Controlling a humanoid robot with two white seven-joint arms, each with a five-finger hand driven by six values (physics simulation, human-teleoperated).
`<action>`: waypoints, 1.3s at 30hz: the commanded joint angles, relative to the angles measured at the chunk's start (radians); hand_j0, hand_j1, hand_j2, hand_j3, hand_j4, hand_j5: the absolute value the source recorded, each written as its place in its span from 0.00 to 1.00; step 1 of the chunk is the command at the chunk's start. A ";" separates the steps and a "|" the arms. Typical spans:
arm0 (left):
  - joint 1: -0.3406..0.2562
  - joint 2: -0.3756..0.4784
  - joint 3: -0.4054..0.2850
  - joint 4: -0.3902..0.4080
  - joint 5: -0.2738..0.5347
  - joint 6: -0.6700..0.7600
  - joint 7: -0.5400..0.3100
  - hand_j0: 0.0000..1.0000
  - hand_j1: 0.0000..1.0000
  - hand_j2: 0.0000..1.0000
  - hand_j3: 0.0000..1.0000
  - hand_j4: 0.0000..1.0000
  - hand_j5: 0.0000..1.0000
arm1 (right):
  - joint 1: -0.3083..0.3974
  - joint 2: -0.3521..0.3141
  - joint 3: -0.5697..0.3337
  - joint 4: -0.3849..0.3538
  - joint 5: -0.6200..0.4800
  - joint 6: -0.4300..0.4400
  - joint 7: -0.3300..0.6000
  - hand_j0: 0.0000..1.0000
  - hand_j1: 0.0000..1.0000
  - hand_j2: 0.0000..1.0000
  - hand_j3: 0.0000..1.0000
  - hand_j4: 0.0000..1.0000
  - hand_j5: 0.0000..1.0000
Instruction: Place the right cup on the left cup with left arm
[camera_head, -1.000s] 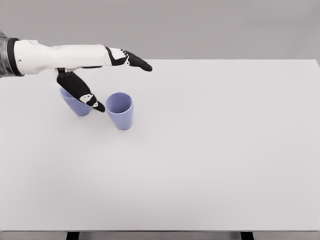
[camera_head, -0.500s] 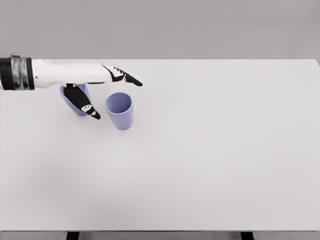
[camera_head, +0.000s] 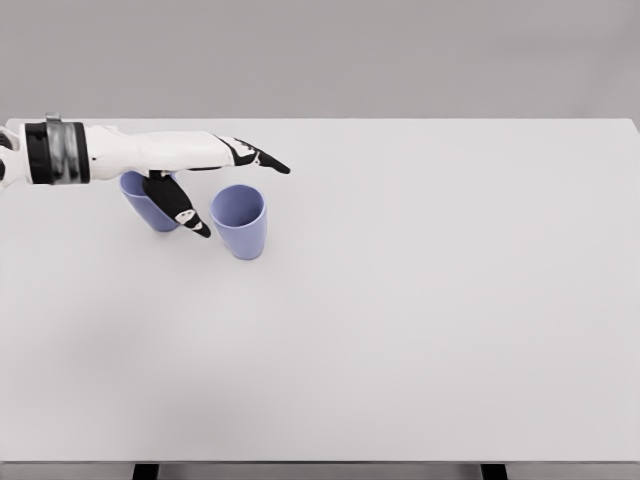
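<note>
Fingers (camera_head: 262, 159) of the left hand (camera_head: 205, 170) spread, holding nothing, beside the right cup (camera_head: 239, 221): reaching step; next they must close around it.

Two cups are crowding the upper left of the frame: the left cup (camera_head: 152, 207) and right cup (camera_head: 239, 221), the left robot hand (camera_head: 200, 175) filling the gap between them. Elsewhere the bench (camera_head: 420, 320) is lying open.
</note>
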 joint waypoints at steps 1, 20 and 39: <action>0.000 -0.003 0.003 0.000 0.005 0.002 0.001 1.00 1.00 1.00 1.00 1.00 1.00 | 0.000 0.000 0.000 0.001 0.001 -0.001 0.000 1.00 1.00 1.00 1.00 1.00 1.00; 0.020 -0.029 -0.005 0.080 -0.103 -0.008 0.035 1.00 1.00 1.00 1.00 1.00 1.00 | 0.000 0.000 0.000 0.001 0.001 -0.001 0.000 1.00 1.00 1.00 1.00 1.00 1.00; 0.078 -0.083 0.006 0.146 -0.130 -0.009 0.073 1.00 1.00 1.00 1.00 1.00 1.00 | 0.000 0.000 0.000 0.001 0.001 -0.001 0.000 1.00 1.00 1.00 1.00 1.00 1.00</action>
